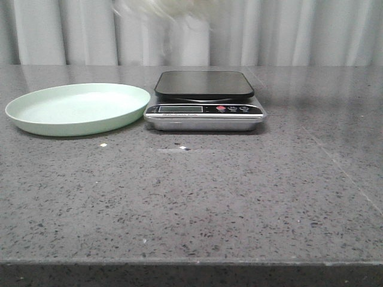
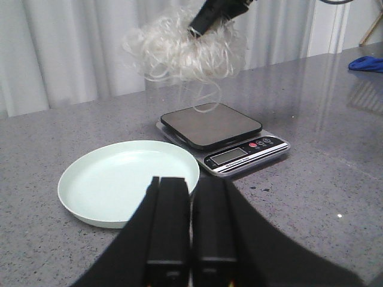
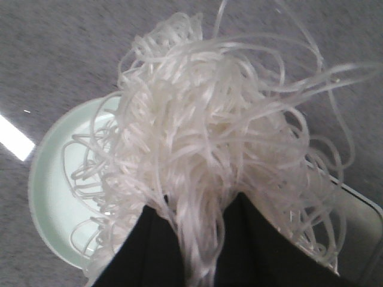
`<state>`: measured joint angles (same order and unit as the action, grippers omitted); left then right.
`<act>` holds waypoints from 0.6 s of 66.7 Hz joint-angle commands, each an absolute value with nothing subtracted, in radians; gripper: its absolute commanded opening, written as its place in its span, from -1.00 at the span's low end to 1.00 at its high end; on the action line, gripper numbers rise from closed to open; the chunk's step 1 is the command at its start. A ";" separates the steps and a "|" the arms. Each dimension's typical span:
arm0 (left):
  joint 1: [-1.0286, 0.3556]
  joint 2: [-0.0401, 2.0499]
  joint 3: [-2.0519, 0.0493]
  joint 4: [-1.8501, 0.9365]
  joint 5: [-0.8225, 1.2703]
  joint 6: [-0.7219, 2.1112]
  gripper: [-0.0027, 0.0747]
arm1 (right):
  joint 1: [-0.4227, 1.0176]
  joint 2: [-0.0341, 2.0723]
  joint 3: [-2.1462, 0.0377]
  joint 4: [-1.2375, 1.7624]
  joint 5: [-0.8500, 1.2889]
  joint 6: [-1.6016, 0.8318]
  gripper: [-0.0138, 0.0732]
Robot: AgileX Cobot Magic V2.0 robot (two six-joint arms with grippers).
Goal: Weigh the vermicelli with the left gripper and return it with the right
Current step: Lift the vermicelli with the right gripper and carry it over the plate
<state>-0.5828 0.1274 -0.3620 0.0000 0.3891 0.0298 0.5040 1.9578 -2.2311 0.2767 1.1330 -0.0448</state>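
Pinching the vermicelli [image 3: 203, 155] aloft over the scale [image 2: 222, 133], right tool [image 3: 200, 239]; left tool [image 2: 190, 221] pressed together.

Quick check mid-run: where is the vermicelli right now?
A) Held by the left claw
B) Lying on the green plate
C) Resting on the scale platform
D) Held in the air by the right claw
D: the right claw grips the vermicelli in the air above the scale; the green plate is bare and the left claw is shut on nothing.

Lab-like test bench, grey speckled countertop [image 1: 239, 197], white curtain backdrop [image 1: 299, 33]
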 commanded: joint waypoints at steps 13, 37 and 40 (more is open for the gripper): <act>-0.580 0.139 -0.387 -0.010 0.312 0.030 -0.60 | 0.652 2.007 -2.269 0.327 0.965 -0.061 -0.30; -0.580 0.139 -0.387 -0.010 0.312 0.030 -0.60 | 0.670 2.094 -2.270 0.328 1.003 -0.060 0.47; -0.580 0.139 -0.387 -0.010 0.312 0.030 -0.60 | 0.670 2.090 -2.278 0.328 1.013 -0.060 0.64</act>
